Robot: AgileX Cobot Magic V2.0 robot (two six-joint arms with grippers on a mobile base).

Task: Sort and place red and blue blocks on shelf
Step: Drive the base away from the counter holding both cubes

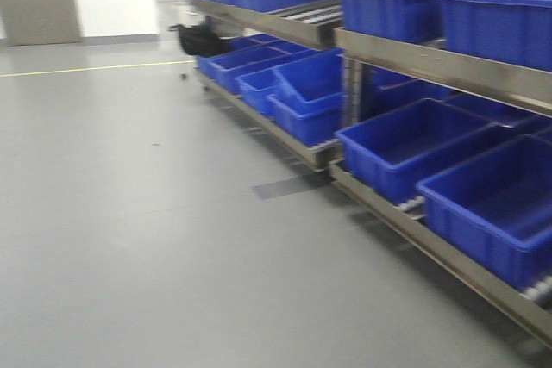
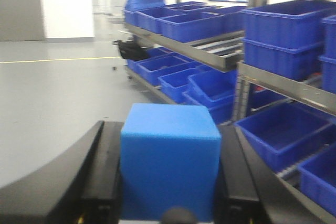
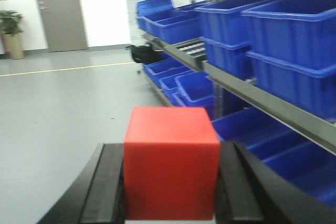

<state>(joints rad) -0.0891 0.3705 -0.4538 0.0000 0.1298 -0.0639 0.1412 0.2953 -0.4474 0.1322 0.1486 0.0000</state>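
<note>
Holding blue: your left gripper (image 2: 168, 129) is closed tight on the small bright blue plain cube (image 2: 169, 174). Its black fingers (image 2: 107, 182) press on both sides of the cube.
Holding red: your right gripper (image 3: 169, 148) is closed tight on the small bright red plain cube (image 3: 170, 177), held the same way.
Where the cubes are: both sit in the grippers, up over the smooth grey floor (image 1: 129, 213). Neither one is on the shelf.
Shelf: the long grey metal shelf (image 1: 431, 62) runs along the right, from near to far. Big blue plastic bins (image 1: 405, 148) fill its low and high levels.
Done: both cubes look picked up, one in each gripper.
Left to do: I think you need to get closer to the shelf, pick a spot for each colour, and set each cube down.
Watch out: the front view is blurry, so I cannot tell where a cube would fit.
</note>
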